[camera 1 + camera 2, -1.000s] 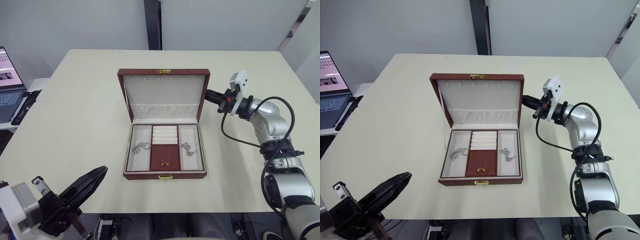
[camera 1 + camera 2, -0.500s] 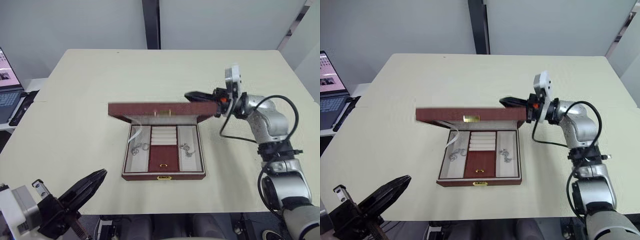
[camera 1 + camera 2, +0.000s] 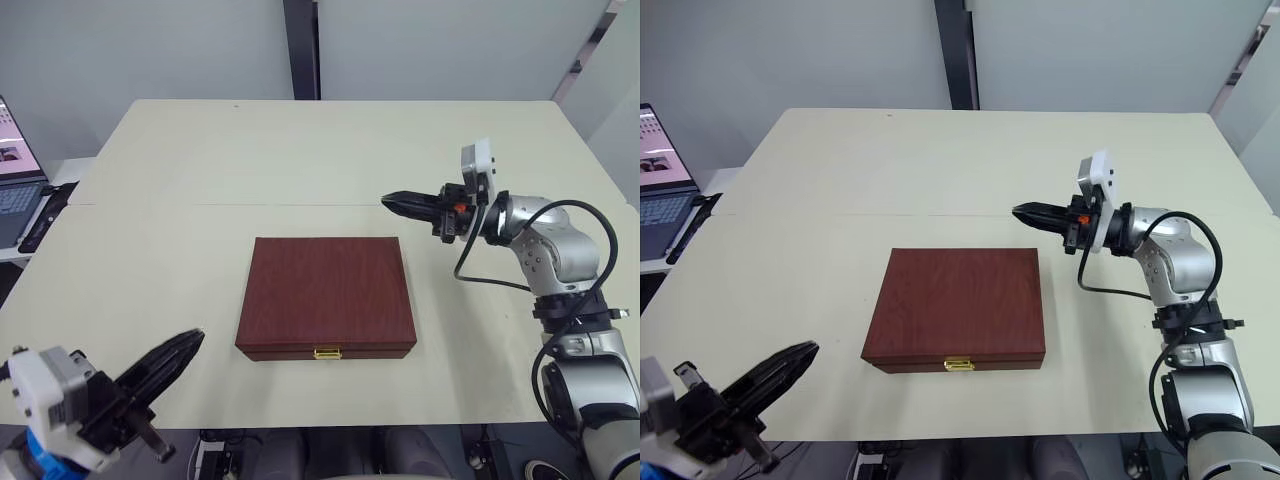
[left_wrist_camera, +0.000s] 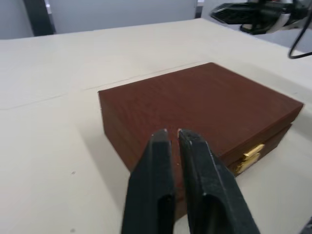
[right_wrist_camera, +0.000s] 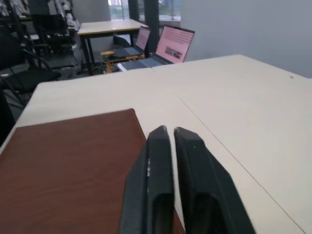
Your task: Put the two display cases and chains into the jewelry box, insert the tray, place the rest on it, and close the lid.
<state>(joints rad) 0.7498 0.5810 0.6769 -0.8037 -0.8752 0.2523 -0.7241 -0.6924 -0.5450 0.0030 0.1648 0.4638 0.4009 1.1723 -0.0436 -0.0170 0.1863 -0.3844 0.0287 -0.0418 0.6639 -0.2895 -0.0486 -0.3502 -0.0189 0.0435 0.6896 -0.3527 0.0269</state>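
- While the jewelry box (image 3: 327, 295) lies flat near the middle of the cream worktop (image 3: 170, 200), its brown lid is fully down and its small gold clasp (image 3: 325, 352) faces the robot's side.
- Beyond the box's far right corner, the right gripper (image 3: 392, 201) hangs above the worktop and apart from the box, pointing toward the robot's left.
- Its two black fingers (image 5: 158, 161) lie pressed together with just a thin slit between them and nothing held.
- Low at the near left edge of the worktop, the left gripper (image 3: 190, 341) sits well apart from the box and aims toward its near left corner.
- Its fingers (image 4: 161, 151) are likewise drawn together and empty, a narrow seam showing between the tips.
- At the far left, off the worktop, a laptop (image 3: 18, 190) stands open on a separate surface.
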